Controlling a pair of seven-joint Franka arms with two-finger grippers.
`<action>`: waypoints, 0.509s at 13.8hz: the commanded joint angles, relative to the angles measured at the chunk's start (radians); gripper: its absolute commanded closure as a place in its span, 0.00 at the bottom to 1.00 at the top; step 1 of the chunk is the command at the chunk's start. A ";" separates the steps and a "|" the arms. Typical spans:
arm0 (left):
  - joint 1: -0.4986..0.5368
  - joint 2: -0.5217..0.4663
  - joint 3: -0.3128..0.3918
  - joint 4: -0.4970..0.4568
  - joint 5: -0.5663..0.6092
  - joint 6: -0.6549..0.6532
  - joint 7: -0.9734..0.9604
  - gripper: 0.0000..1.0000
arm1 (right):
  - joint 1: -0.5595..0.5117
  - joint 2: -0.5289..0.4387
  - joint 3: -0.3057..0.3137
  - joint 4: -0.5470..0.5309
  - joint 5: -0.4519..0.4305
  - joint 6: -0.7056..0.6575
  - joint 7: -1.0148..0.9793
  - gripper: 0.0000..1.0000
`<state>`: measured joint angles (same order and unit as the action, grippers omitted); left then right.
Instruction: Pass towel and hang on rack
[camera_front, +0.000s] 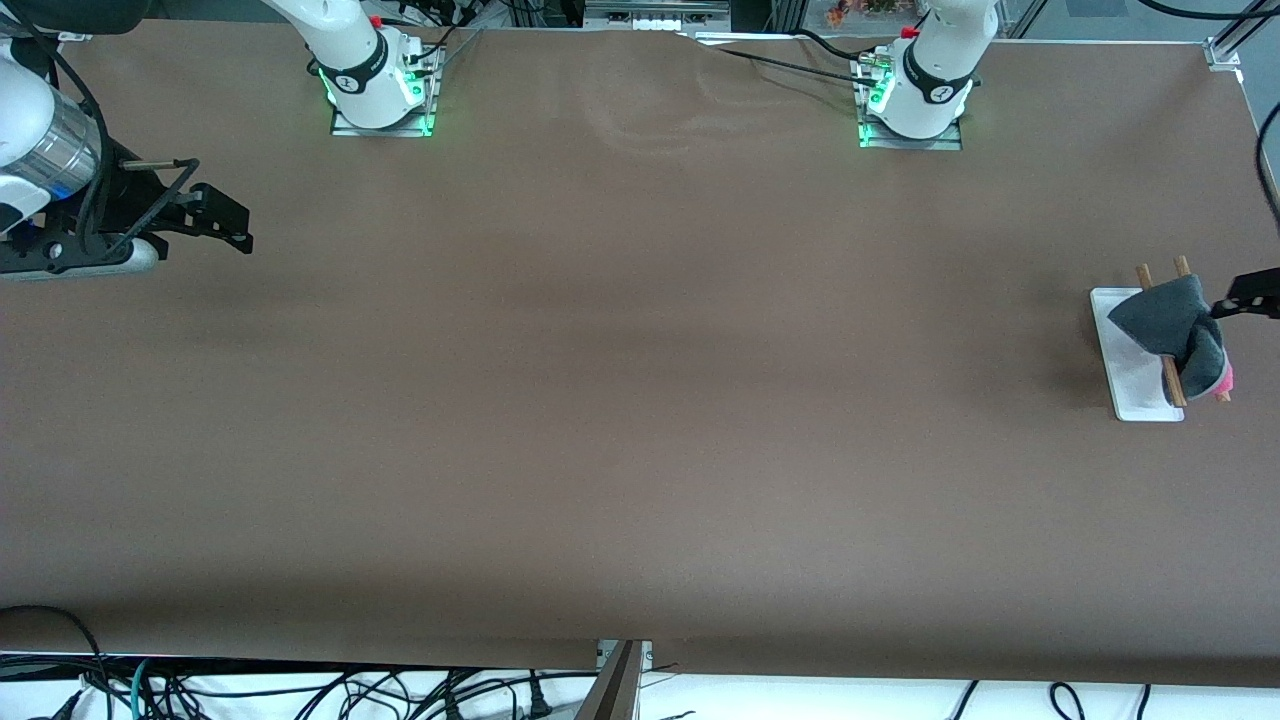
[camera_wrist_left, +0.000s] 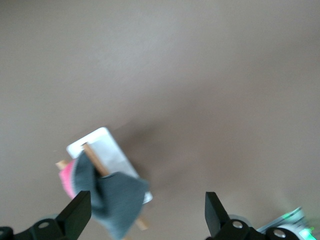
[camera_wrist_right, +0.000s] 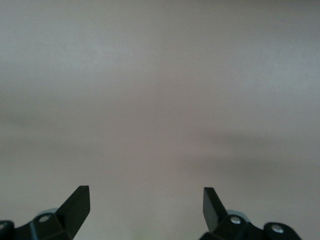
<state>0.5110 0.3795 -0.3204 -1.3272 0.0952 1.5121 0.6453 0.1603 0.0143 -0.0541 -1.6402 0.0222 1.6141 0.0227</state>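
Observation:
The towel (camera_front: 1165, 320) hangs draped over the rack, dark grey side out, with a pink corner (camera_front: 1222, 380) at the end nearer the front camera. The rack's white base (camera_front: 1125, 370) stands at the left arm's end of the table, and its brown rods (camera_front: 1172, 385) poke out under the cloth. My left gripper (camera_front: 1245, 297) is high above the table, open and empty. In the left wrist view the towel (camera_wrist_left: 117, 200) and the base (camera_wrist_left: 107, 150) lie ahead of the open left gripper (camera_wrist_left: 148, 210). My right gripper (camera_front: 232, 222) waits open and empty over the right arm's end of the table, and the right wrist view (camera_wrist_right: 146, 205) shows only table.
The brown table (camera_front: 640, 400) stretches between the two grippers. The bases of two other arms stand along the edge farthest from the front camera. Cables (camera_front: 300, 690) hang below the table's near edge.

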 joint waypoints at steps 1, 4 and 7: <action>-0.078 -0.034 -0.028 -0.023 -0.002 -0.012 -0.233 0.00 | 0.002 0.007 0.004 0.023 -0.015 0.007 0.008 0.00; -0.234 -0.106 -0.006 -0.059 -0.006 -0.023 -0.500 0.00 | 0.002 0.007 0.004 0.023 -0.016 0.012 0.008 0.00; -0.435 -0.172 0.131 -0.093 -0.025 -0.013 -0.676 0.00 | 0.004 0.006 0.007 0.023 -0.016 0.010 0.008 0.00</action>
<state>0.1935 0.2907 -0.3014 -1.3473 0.0940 1.4913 0.0469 0.1605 0.0164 -0.0529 -1.6348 0.0220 1.6289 0.0227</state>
